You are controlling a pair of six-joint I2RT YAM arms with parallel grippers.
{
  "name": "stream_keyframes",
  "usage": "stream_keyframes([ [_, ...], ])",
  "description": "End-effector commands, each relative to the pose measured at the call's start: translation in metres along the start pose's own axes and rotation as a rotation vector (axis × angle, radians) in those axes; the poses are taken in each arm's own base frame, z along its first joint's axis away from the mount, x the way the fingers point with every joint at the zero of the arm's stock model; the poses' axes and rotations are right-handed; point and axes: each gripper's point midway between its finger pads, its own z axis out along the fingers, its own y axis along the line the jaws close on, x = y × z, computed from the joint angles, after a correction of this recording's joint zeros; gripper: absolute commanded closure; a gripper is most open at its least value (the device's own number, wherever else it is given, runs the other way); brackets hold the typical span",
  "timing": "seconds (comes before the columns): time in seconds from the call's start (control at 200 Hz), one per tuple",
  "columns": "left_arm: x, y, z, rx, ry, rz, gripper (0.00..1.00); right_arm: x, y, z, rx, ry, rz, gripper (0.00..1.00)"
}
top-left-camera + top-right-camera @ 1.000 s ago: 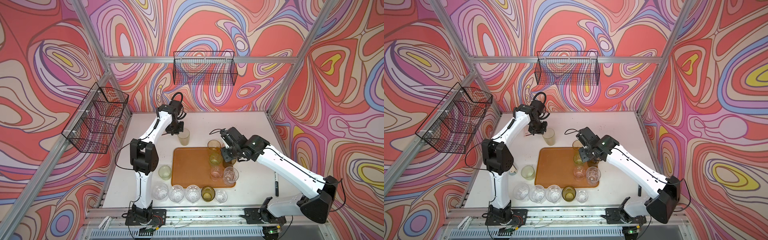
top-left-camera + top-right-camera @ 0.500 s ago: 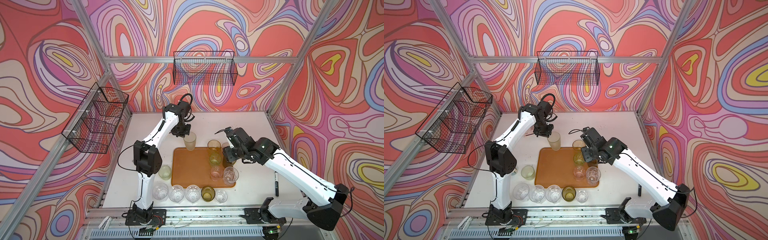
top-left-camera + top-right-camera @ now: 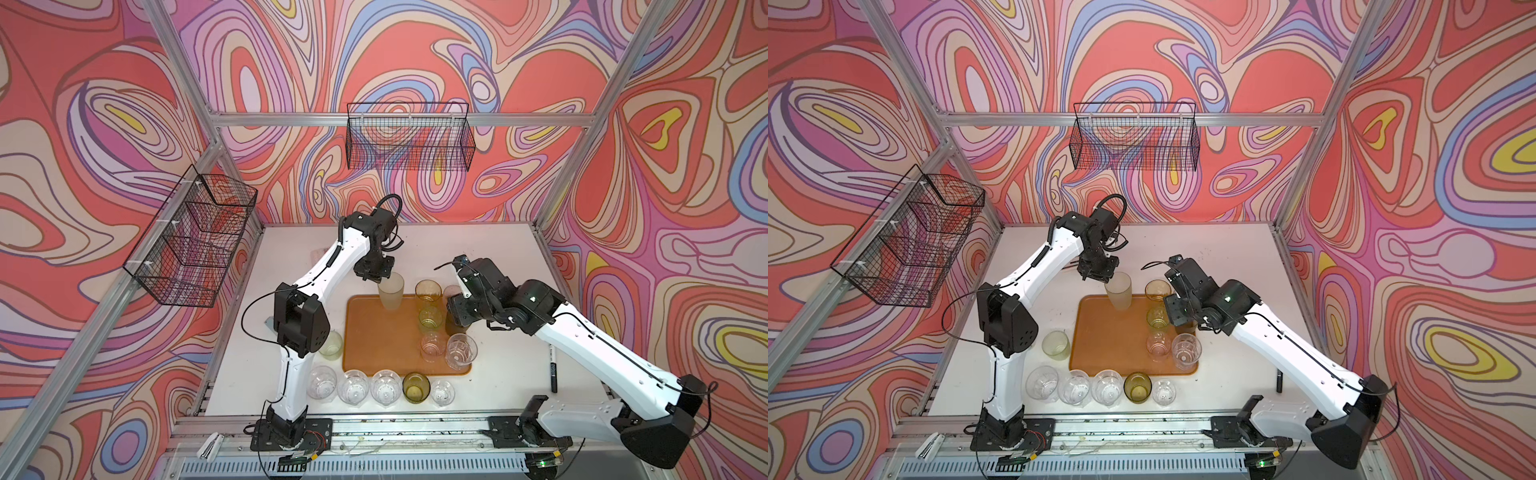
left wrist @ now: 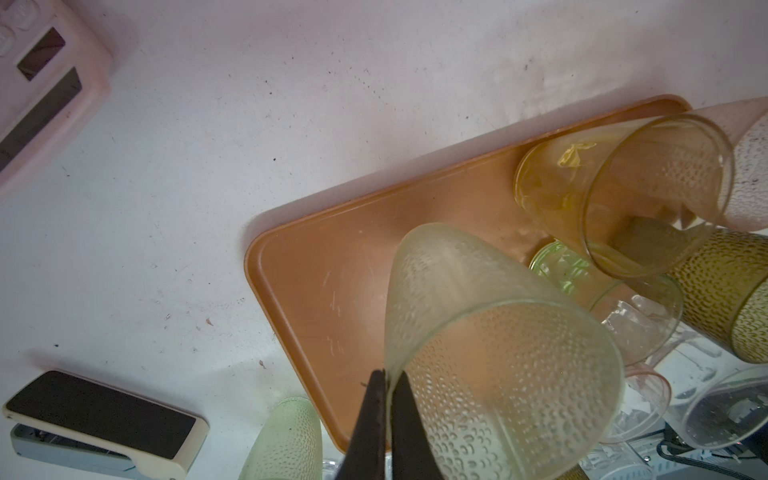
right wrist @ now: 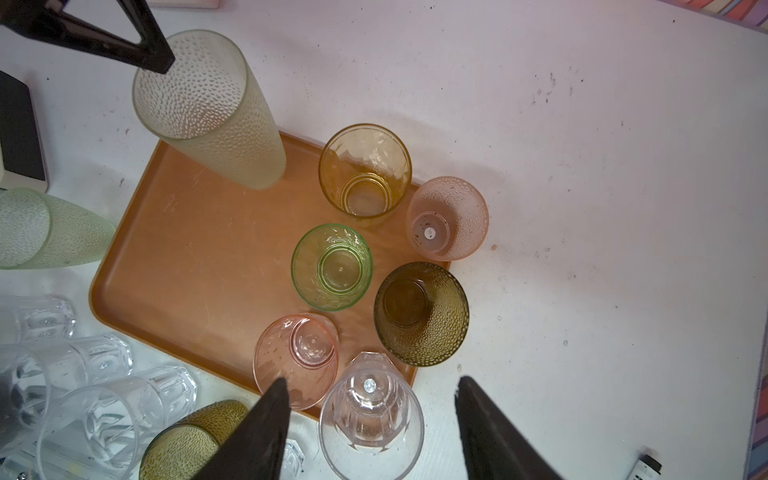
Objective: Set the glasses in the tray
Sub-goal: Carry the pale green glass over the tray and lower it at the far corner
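Carrying the frosted tumbler pinched by its rim, the left tool is arriving over the tray far edge, while the right tool is opening, empty, above the tray's placed glasses.

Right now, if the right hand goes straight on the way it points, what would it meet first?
Probably the clear faceted glass at the tray's near corner: it sits between the right hand's open fingertips. Depth is unclear, so the pink glass beside it might be touched too.
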Motion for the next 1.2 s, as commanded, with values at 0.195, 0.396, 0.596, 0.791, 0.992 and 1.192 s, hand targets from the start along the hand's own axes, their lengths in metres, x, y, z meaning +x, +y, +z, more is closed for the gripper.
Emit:
stream_keyframes([
  [0.195,0.003,-0.015,-0.001,0.006,-0.029,0.016,1.00,0.000,-0.004,-0.004,0.021,-0.017,0.006,0.35],
  [0.396,0.000,-0.019,0.009,-0.004,-0.050,0.014,1.00,0.001,-0.006,-0.004,0.031,-0.011,0.007,0.35],
  [0.596,-0.005,-0.021,0.012,0.002,-0.070,0.007,1.00,0.003,-0.007,-0.003,0.036,-0.005,0.004,0.35],
  [0.791,-0.006,-0.022,0.018,0.003,-0.055,0.008,1.00,0.002,-0.007,-0.002,0.038,-0.002,0.001,0.35],
  [0.992,-0.011,-0.025,0.025,0.008,-0.059,0.010,1.00,0.003,-0.006,0.000,0.040,0.005,-0.003,0.35],
  [1.192,-0.015,-0.026,0.030,0.011,-0.065,0.007,1.00,0.003,-0.007,0.001,0.047,0.007,-0.008,0.35],
])
